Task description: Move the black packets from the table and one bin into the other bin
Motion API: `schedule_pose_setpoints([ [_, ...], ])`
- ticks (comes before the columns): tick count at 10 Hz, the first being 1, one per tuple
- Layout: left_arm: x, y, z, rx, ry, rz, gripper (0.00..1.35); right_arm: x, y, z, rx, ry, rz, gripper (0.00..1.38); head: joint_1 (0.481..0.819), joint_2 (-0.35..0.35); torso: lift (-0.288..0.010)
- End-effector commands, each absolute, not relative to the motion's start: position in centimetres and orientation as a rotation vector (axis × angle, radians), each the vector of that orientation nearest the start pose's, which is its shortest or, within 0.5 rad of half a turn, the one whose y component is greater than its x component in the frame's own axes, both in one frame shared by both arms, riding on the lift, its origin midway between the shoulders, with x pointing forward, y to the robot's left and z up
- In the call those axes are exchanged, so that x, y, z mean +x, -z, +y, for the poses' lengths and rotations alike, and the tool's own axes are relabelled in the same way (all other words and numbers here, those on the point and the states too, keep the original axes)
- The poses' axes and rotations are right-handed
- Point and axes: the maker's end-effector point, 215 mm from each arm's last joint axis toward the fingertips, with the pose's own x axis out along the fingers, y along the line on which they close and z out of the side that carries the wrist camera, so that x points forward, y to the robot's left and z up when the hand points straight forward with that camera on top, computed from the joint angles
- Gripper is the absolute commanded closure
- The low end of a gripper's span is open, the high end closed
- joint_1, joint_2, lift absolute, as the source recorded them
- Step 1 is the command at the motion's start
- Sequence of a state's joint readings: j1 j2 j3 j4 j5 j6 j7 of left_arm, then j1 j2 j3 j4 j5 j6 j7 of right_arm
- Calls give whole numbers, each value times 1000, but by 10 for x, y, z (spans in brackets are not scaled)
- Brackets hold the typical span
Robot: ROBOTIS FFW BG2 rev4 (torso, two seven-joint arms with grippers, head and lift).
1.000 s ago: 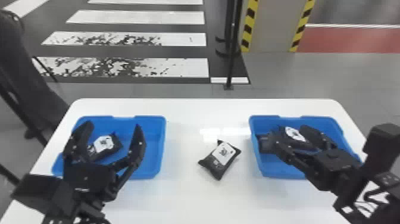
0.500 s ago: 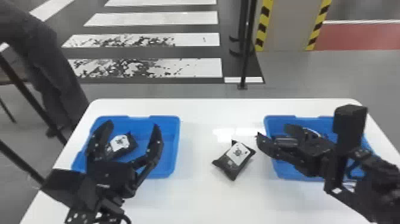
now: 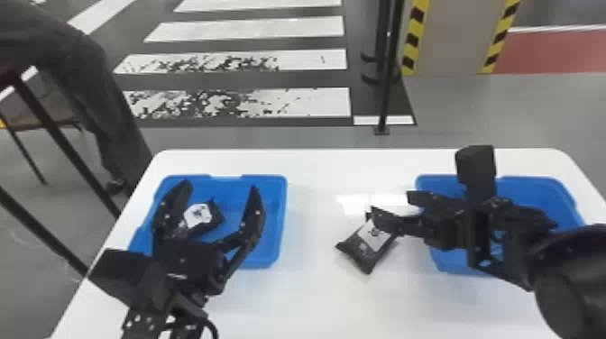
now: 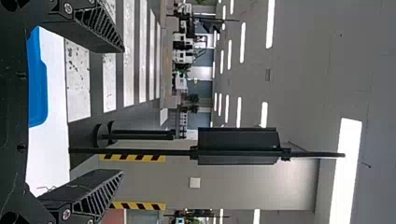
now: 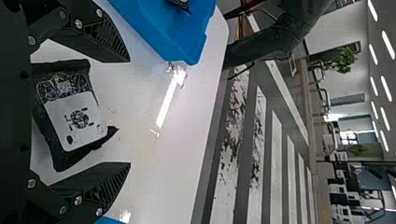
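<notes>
Presently, black packet [image 3: 360,248] lies on table [image 3: 311,293] betw. L bin [image 3: 234,212] and R bin [image 3: 536,194]. R gripper [image 5: 130,112] is spread wide about it, height unclear; to be centred, lowered evenly, then closed. L gripper [image 3: 220,185]: wide, nr. L bin.

On the white table [image 3: 315,297], both bins [image 3: 279,216] were plain blue. The packets [image 3: 354,252] there were black with white labels [image 3: 372,236] marked in black. Beyond the table, white stripes [image 3: 311,61], some speckled dark, crossed a dark grey floor [image 3: 293,80]; a pillar [image 3: 455,40] had yellow-and-black striped edges [image 3: 414,36].
</notes>
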State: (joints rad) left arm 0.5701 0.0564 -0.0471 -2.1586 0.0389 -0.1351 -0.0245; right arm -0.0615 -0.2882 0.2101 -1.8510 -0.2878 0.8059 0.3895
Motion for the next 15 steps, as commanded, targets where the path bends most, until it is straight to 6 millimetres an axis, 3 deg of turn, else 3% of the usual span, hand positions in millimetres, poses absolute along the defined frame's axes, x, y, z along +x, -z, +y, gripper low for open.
schedule_pose_setpoints([
  [1, 427, 266, 200, -31, 94, -148, 111, 524, 430, -93, 3, -675, 605, 248, 695, 112, -110],
  [5, 428, 273, 200, -49, 94, -126, 111, 532, 472, -83, -21, -727, 682, 248, 695, 134, -110],
  [8, 429, 275, 200, -49, 96, -121, 111, 534, 483, -72, -56, -760, 702, 248, 695, 144, -110],
  [9, 429, 275, 199, -51, 98, -120, 111, 535, 496, -73, -70, -771, 742, 246, 695, 145, -110],
  [11, 430, 277, 199, -54, 98, -118, 111, 526, 522, -73, -79, -783, 799, 246, 695, 148, -110],
  [13, 430, 278, 199, -54, 98, -115, 111, 523, 531, -67, -106, -810, 817, 252, 695, 148, -110],
  [14, 431, 279, 198, -57, 99, -115, 111, 525, 531, -66, -137, -812, 818, 286, 695, 150, -110],
  [15, 431, 279, 198, -57, 99, -115, 111, 526, 532, -70, -163, -804, 827, 657, 695, 154, -110],
])
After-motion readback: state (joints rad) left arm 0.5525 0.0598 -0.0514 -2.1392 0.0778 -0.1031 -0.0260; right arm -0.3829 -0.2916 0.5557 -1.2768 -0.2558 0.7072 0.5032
